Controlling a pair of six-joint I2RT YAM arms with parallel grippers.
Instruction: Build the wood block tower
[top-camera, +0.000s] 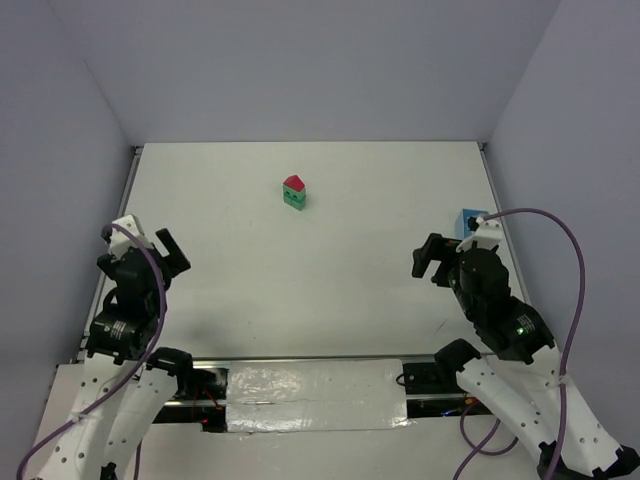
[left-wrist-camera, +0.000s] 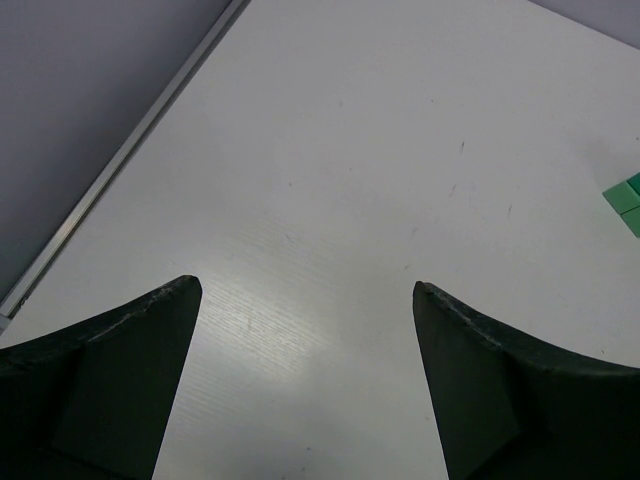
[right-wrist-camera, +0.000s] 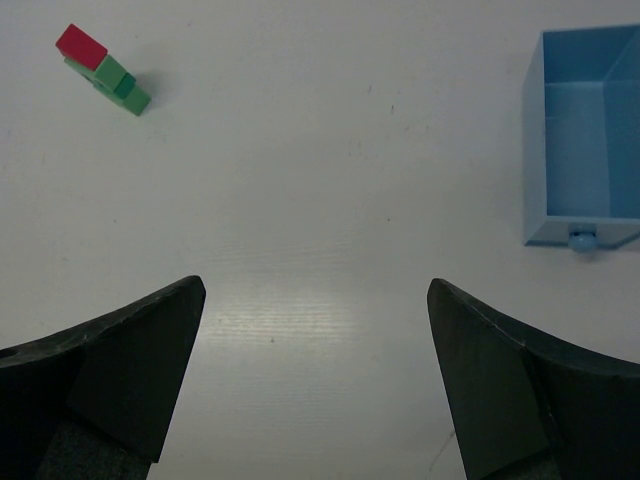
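Status: wood block tower (top-camera: 293, 193) stands on the table (top-camera: 300, 290), in the far half, roughly centred left to right. Red wedge (top-camera: 293, 183) is on top and green blocks (top-camera: 294, 201) are under it, all touching; the stack reads upright from the top camera. The right wrist view has the tower (right-wrist-camera: 105, 70) in its upper left corner, with the red wedge (right-wrist-camera: 81, 46) at the far end and the green blocks (right-wrist-camera: 120, 83) below it, one face a darker green. Can't count the green pieces reliably at this resolution. The left wrist view catches only a sliver of the green blocks (left-wrist-camera: 627, 203) at its right edge. Left pincer (left-wrist-camera: 305, 290) is spread wide, with both dark fingers (left-wrist-camera: 130, 360) apart, bare table between them, and nothing gripped. It sits over the left side of the table, well apart from the tower. Right pincer (right-wrist-camera: 315, 285) is the same: jaws spread wide, nothing held, only table surface between the tips. In the top view the right pincer (top-camera: 430, 258) is on the right side, well apart from the tower and near the light blue tray (top-camera: 468, 220). The tray sits by the right edge of the table, just beyond the right arm. The right wrist view shows the tray (right-wrist-camera: 585, 130) at upper right, open-topped, with a small round knob (right-wrist-camera: 580, 240) on its near wall. A purple cable (top-camera: 575, 260) loops over the right arm, and another runs down the left arm. A crinkled shiny strip (top-camera: 310, 385) lies along the near edge between the two bases.
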